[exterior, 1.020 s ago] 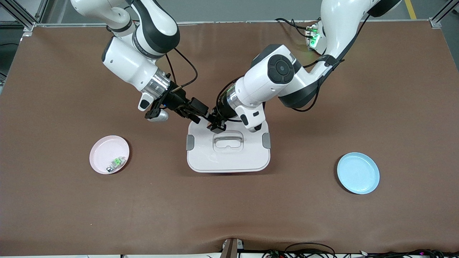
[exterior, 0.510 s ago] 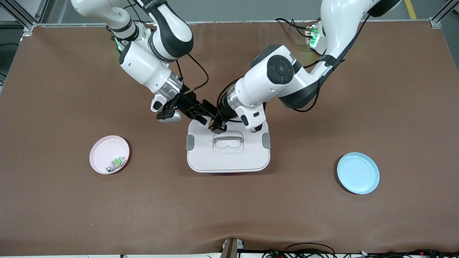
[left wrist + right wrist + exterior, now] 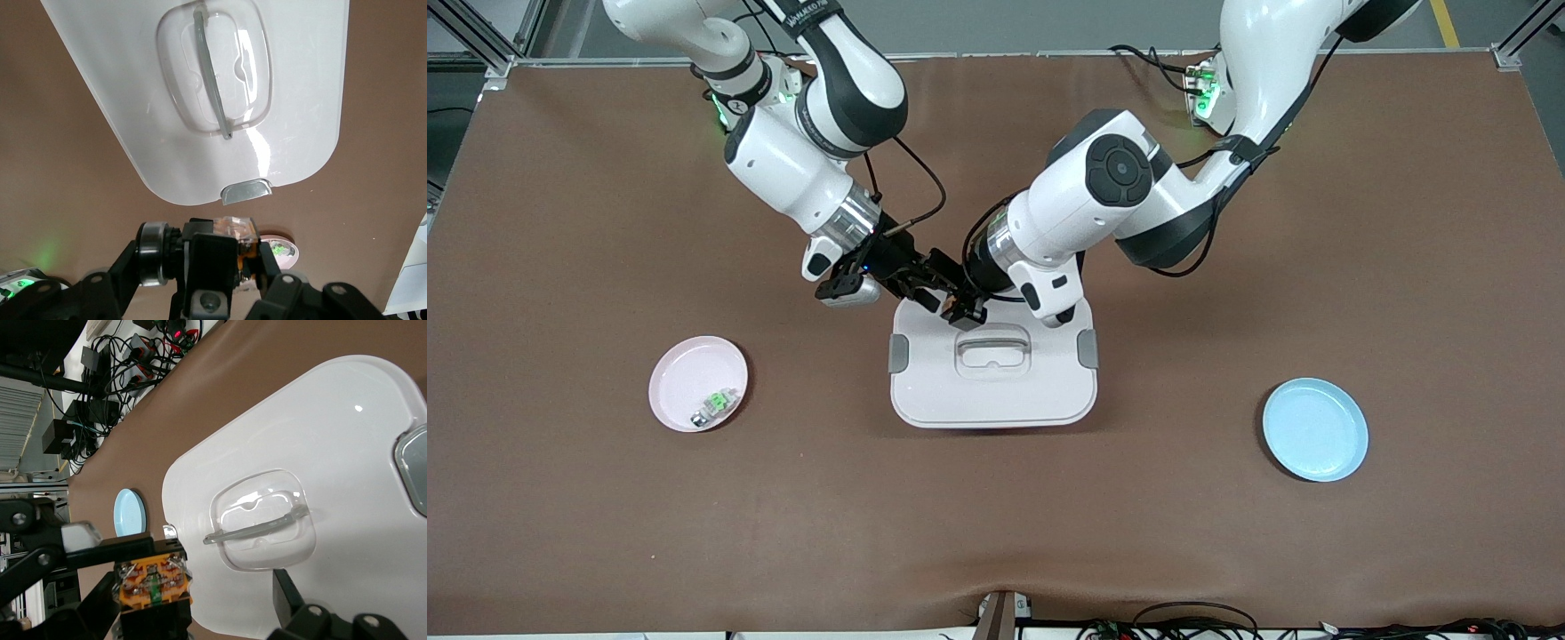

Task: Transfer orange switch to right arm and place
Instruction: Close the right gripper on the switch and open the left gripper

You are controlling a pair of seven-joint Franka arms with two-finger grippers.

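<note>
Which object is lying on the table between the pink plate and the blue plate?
The white lidded container sits between the pink plate and the blue plate, in the front view; brown table lies bare on either side.

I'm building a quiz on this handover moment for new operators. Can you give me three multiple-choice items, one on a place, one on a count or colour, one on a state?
1. Where is the orange switch?
A. On the blue plate
B. In the left pincer, over the white lidded box
C. On the bare table

2. How many plates are on the table?
A. One
B. Two
C. Three

3. What state is the right pincer in?
A. Open, its fingers either side of the switch
B. Shut on the green-and-silver part
C. Resting open on the pink plate

Answers:
1 B: the left pincer grips the switch above the edge of the white lidded box that lies toward the robots.
2 B: one pink plate and one blue plate.
3 A: in the right wrist view the right pincer has its fingers spread wide beside the switch.
</note>
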